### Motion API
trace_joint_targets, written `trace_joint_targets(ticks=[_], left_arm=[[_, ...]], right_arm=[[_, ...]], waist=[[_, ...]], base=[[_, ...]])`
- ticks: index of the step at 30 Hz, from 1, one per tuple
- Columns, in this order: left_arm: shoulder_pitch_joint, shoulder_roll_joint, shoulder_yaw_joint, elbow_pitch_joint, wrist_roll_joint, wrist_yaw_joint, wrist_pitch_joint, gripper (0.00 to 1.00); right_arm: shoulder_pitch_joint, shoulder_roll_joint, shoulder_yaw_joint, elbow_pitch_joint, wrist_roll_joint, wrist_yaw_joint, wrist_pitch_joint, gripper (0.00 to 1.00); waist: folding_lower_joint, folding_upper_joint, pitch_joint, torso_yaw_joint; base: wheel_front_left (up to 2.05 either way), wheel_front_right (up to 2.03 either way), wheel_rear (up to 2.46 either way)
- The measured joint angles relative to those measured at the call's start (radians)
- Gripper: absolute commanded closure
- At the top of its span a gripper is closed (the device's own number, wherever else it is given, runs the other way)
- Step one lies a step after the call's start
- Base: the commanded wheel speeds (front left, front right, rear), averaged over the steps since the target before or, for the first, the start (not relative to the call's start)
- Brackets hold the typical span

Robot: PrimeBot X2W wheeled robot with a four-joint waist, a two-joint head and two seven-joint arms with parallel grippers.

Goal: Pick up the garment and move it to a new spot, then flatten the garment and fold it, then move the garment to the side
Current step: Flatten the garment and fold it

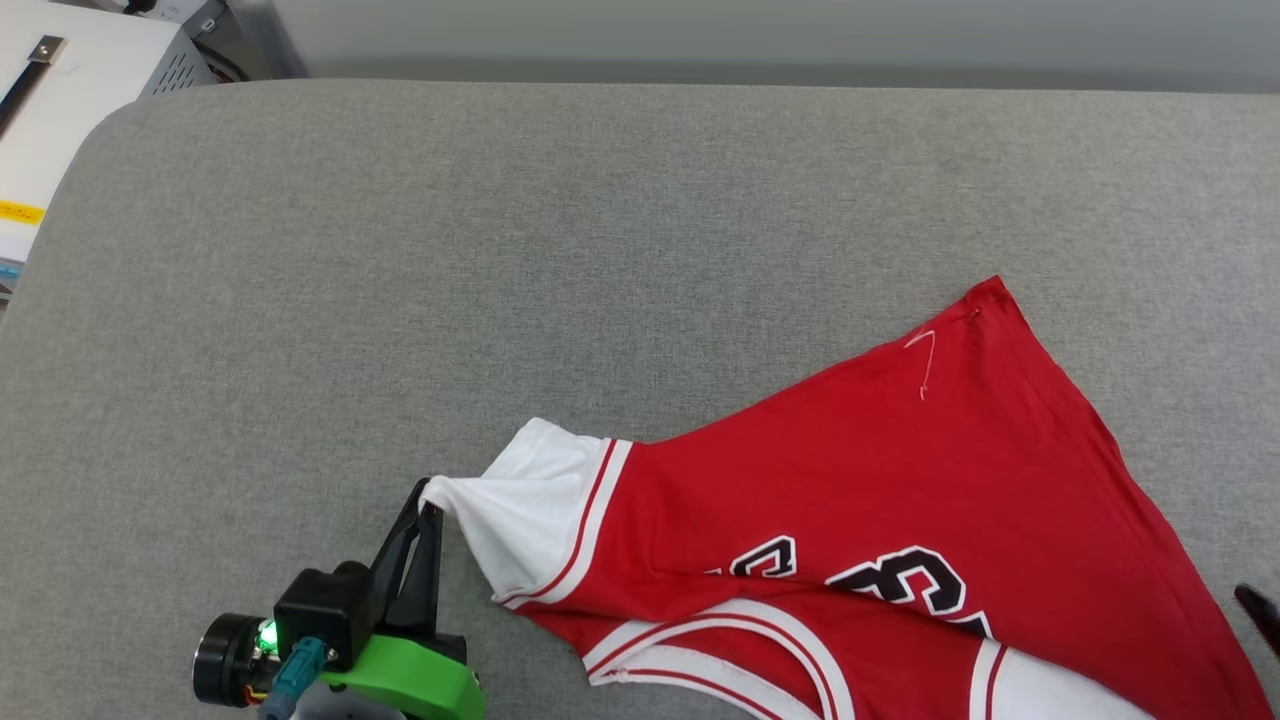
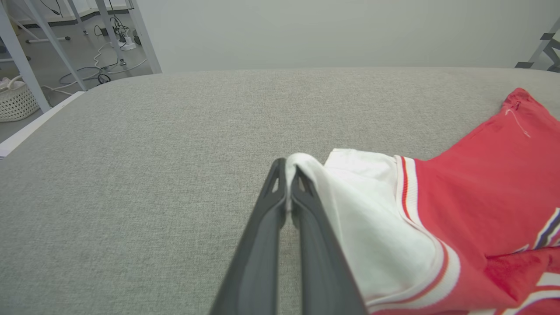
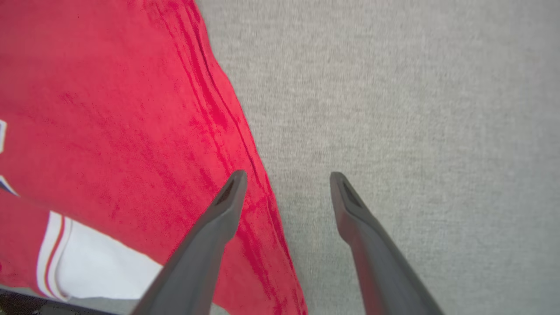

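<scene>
left holds sleeve tip, right let go: risk of drag and bunching

left gripper (image 1: 428, 503) is clamped on the tip of the white sleeve (image 1: 530, 500) of the garment (image 1: 900, 480). right gripper (image 3: 286, 175) has jaws spread and holds nothing, one finger over the red side edge and one over bare grey surface (image 1: 400, 250).

the garment lies right of centre and near the robot, number print up, the corner with the loose thread (image 1: 925, 362) pointing away. its lower part runs off the bottom of the head view, so can't tell if it hangs over the front edge.

risks, my read: the single small pinch could slip if pulled hard. pulling left with the right side free would likely drag the shirt into wrinkles or fold it over itself.

room: lots of bare surface left and beyond. the far-left corner is rounded, with a white box (image 1: 60, 100) just past it.
</scene>
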Motion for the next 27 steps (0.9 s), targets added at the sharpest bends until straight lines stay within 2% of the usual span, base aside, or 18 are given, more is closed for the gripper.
trace_joint_targets(ticks=[5, 8, 12, 16, 19, 23, 27], left_arm=[[-0.002, 0.0, -0.011, -0.017, 0.0, 0.0, 0.003, 1.0], [-0.007, -0.001, -0.02, -0.025, 0.001, 0.0, 0.003, 1.0], [-0.024, -0.005, -0.032, -0.03, 0.003, 0.0, 0.002, 1.0], [-0.054, -0.015, -0.043, -0.029, 0.003, 0.0, -0.002, 1.0], [-0.075, -0.025, -0.053, -0.025, 0.003, 0.0, -0.01, 1.0], [-0.107, -0.035, -0.06, -0.017, 0.005, -0.004, -0.017, 1.0], [-0.137, -0.044, -0.066, -0.01, 0.009, -0.011, -0.025, 1.0]], right_arm=[[-0.119, -0.061, -0.015, -0.113, 0.01, 0.0, 0.001, 0.0], [-0.202, -0.094, -0.003, -0.171, 0.018, 0.0, 0.055, 0.0], [-0.339, -0.146, 0.067, -0.196, 0.035, 0.0, 0.165, 0.0], [-0.483, -0.206, 0.183, -0.17, 0.048, 0.0, 0.302, 0.0], [-0.594, -0.227, 0.269, -0.127, 0.05, 0.0, 0.373, 0.0], [-0.731, -0.231, 0.384, -0.052, 0.044, 0.0, 0.433, 0.0], [-0.832, -0.209, 0.479, 0.044, 0.028, 0.0, 0.447, 0.0]], waist=[[0.0, 0.0, 0.01, 0.016], [0.0, 0.0, 0.023, 0.028], [0.0, 0.0, 0.049, 0.047], [0.0, 0.0, 0.081, 0.068], [0.0, 0.0, 0.107, 0.083], [0.0, 0.0, 0.145, 0.102], [0.0, 0.0, 0.185, 0.122]], base=[[0.0, 0.0, 0.0], [0.0, 0.0, 0.0], [0.0, 0.0, 0.0], [0.0, 0.0, 0.0], [0.0, 0.0, 0.0], [0.0, 0.0, 0.0], [0.0, 0.0, 0.0]])
